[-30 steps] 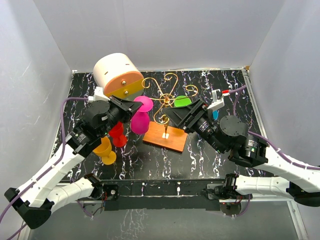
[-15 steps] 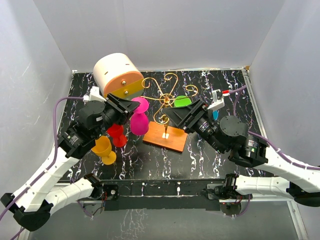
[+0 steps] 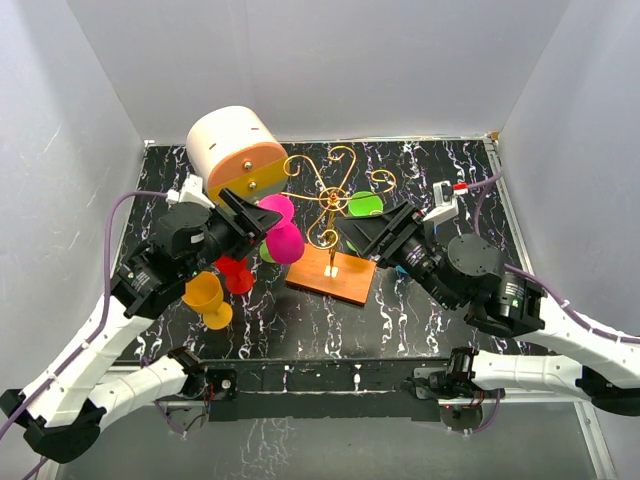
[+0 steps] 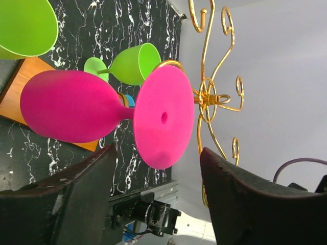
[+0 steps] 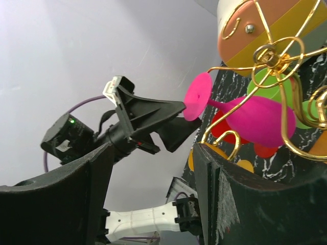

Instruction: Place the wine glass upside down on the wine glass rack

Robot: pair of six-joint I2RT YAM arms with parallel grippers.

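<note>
Since the left hand (image 4: 157, 153) stood wide around the pink glass (image 4: 71, 112), any brush against its foot could knock it off the rack (image 4: 207, 97); right hand (image 3: 362, 228) wide, empty.

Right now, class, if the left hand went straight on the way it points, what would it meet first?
Most likely the pink wine glass: its round foot lies right ahead of the open left hand. The gold wine glass rack stands beyond it, though depth is hard to judge.
</note>
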